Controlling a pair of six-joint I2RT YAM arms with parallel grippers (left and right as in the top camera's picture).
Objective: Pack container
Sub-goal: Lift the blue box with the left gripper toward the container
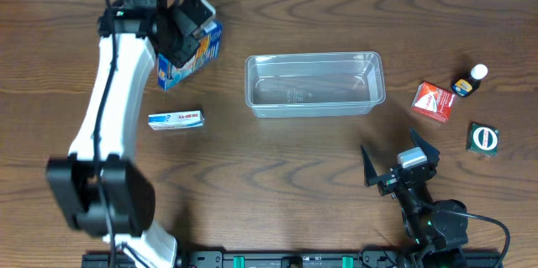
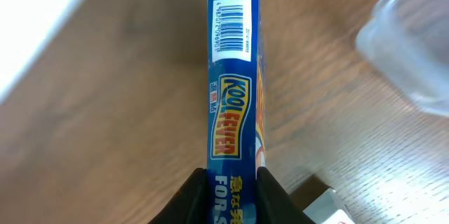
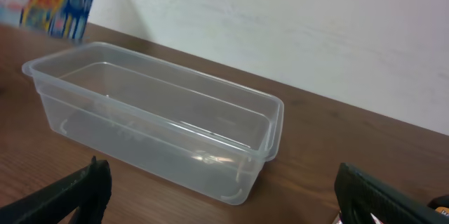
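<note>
The clear plastic container (image 1: pixel 315 84) stands in the middle of the table with nothing inside; it also shows in the right wrist view (image 3: pixel 154 122) and as a blurred corner in the left wrist view (image 2: pixel 414 48). My left gripper (image 1: pixel 187 34) is shut on a blue Kool Fever box (image 1: pixel 192 58), gripping its broad faces (image 2: pixel 233 112) at the back left, left of the container. My right gripper (image 1: pixel 402 163) is open and empty near the front right, its fingers wide apart (image 3: pixel 224 196) facing the container.
A small blue-and-white box (image 1: pixel 176 119) lies at the left. A red-and-white box (image 1: pixel 433 101), a small dark bottle with a white cap (image 1: pixel 469 81) and a green-and-black box (image 1: pixel 482 139) sit at the right. A blue-and-white box corner (image 2: pixel 330 206) shows under my left gripper.
</note>
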